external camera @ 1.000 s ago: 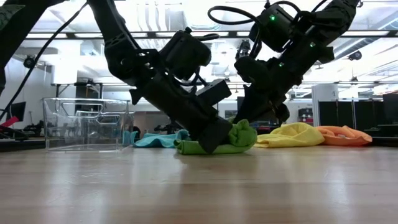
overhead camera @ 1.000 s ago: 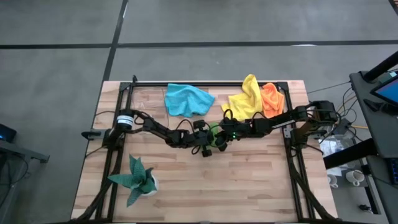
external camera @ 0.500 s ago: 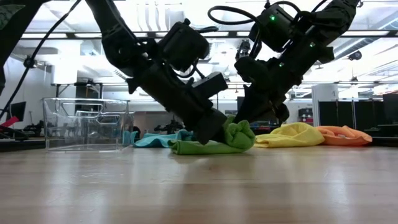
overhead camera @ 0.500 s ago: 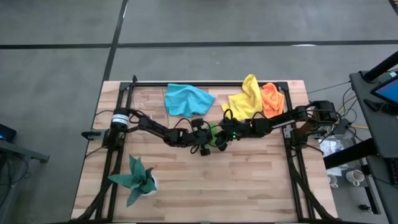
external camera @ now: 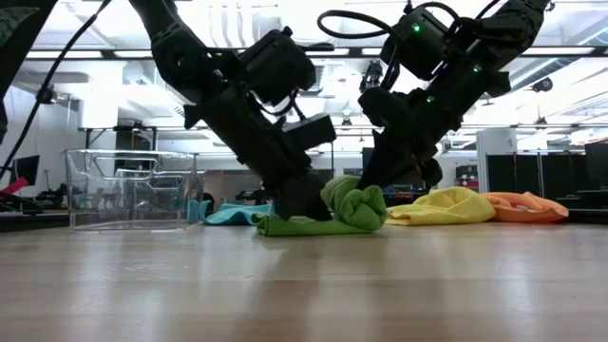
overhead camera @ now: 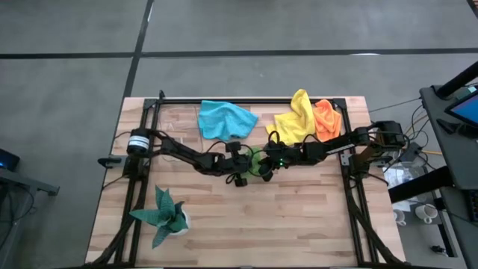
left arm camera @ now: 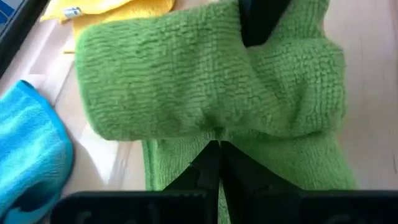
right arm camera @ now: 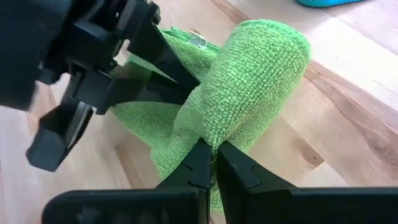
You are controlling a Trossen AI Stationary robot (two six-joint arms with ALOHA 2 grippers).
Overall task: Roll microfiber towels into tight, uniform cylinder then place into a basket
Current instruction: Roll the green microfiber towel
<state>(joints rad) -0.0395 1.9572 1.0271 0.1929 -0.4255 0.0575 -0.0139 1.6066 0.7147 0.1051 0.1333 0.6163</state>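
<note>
The lime green towel (external camera: 328, 217) lies mid-table, partly rolled: a thick roll (external camera: 356, 204) on a flat tail (external camera: 280, 226) that rests on the wood. It also shows in the high view (overhead camera: 258, 158). My left gripper (overhead camera: 240, 170) and my right gripper (overhead camera: 264, 166) are both shut at the roll, from opposite sides. The blue towel (overhead camera: 224, 118), yellow towel (overhead camera: 295, 118) and orange towel (overhead camera: 326, 118) lie crumpled along the far edge. The clear basket (external camera: 128, 188) stands at the far left in the low view. My left gripper is shut at the base of the roll (left arm camera: 214, 135), where the cloth puckers toward its tips. Its fingers (left arm camera: 208, 168) lie over the flat tail and slant down from the table's left. The roll rests on the tail. My right gripper is shut on the roll's side near one end (right arm camera: 205, 134), pinching a pucker of cloth at its fingertips (right arm camera: 200, 158). The fingers slant down from the table's right. The roll lies on the flat tail, with the tail spread out to its left.
A dark teal plant in a white pot (overhead camera: 164, 215) stands near the front left. A black metal frame (overhead camera: 246, 100) runs along the table's far edge and sides. Bare wood lies in front of the green towel (overhead camera: 269, 217).
My left gripper has gone toward the table's left and a little toward the far edge. The green towel has slid left with it, and its roll has turned over and grown thicker. My right gripper has stayed at the roll.
</note>
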